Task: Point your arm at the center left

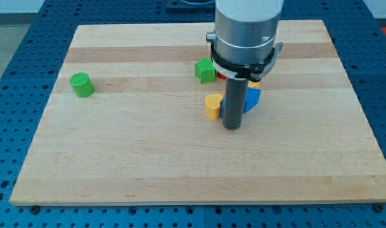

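My tip (231, 127) rests on the wooden board (116, 164) a little right of centre. It stands just right of and below a yellow heart-shaped block (212, 106), close to it or touching. A blue block (251, 99) lies just behind the rod on its right, partly hidden. A green star-shaped block (205, 70) lies above the yellow one. A red block (222, 75) and another yellow block (253, 83) show only as slivers under the arm. A green cylinder (82, 84) stands alone at the view's left, slightly above the board's middle height.
The board lies on a blue perforated table (15, 57). The arm's grey body (246, 28) covers part of the board's upper middle.
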Tool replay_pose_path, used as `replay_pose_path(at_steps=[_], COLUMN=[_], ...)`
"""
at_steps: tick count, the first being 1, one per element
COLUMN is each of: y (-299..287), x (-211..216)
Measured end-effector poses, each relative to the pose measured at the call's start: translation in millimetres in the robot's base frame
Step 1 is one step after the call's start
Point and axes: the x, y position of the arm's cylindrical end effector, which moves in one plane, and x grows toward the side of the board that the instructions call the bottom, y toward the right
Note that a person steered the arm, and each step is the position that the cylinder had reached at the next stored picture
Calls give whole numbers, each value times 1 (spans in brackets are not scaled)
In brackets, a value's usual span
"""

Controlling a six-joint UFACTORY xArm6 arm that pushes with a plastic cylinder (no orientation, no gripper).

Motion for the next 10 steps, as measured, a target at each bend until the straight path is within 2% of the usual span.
replay_pose_path(at_steps=[2, 3, 8, 10], y=[-3, -36, -278, -344], x=[13, 21, -10, -52])
